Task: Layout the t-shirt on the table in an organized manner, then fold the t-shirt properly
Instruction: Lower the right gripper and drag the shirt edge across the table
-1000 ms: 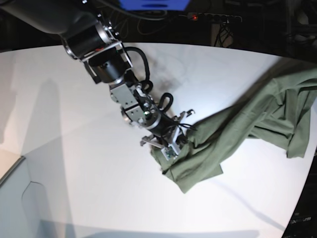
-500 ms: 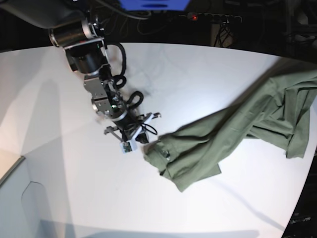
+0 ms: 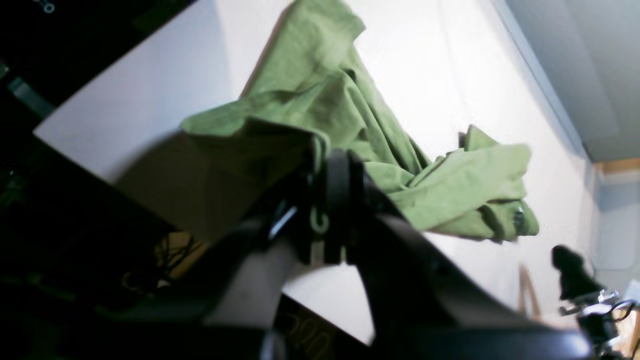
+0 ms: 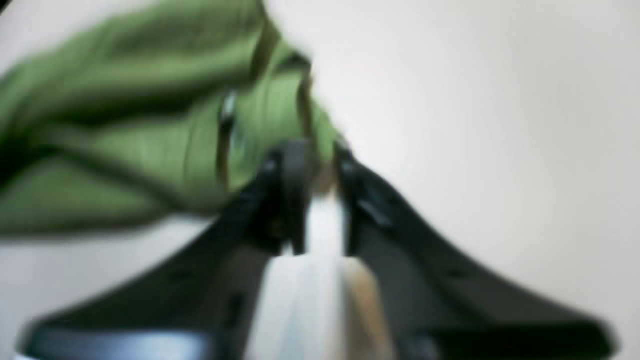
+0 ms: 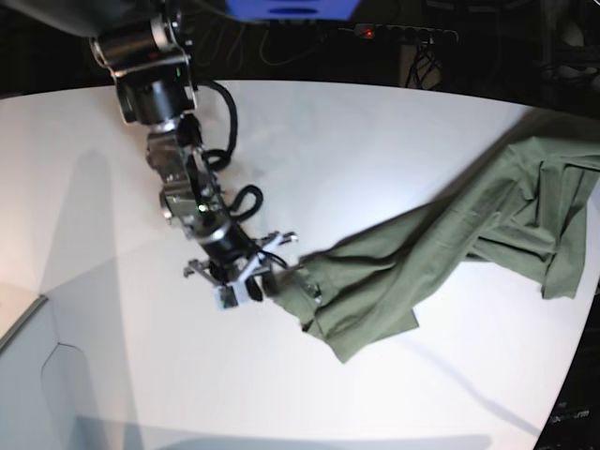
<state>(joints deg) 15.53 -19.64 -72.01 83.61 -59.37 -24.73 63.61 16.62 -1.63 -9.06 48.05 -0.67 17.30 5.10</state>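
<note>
The olive-green t-shirt [image 5: 422, 253] lies as a long wrinkled band across the white table [image 5: 375, 141], from a bunched corner near the middle to the right edge of the base view. My right gripper [image 5: 258, 286] sits just left of that corner, low over the table. In the blurred right wrist view the right gripper [image 4: 320, 165] has its jaws slightly apart, with the t-shirt [image 4: 125, 125] at the left fingertip and table [image 4: 475, 100] beyond. My left gripper [image 3: 330, 165] is shut on a fold of the t-shirt [image 3: 325, 100], lifted above the table [image 3: 440, 65].
A grey-white box corner [image 5: 37, 384] stands at the bottom left. The table's curved edge [image 5: 553, 403] runs down the right side, with dark floor and cables behind the far edge. A grey panel [image 3: 575, 65] borders the table in the left wrist view.
After leaving the shirt's corner and pulling away to the left while shut, my right gripper has come back toward the corner with its jaws parted. The shirt has barely shifted.
</note>
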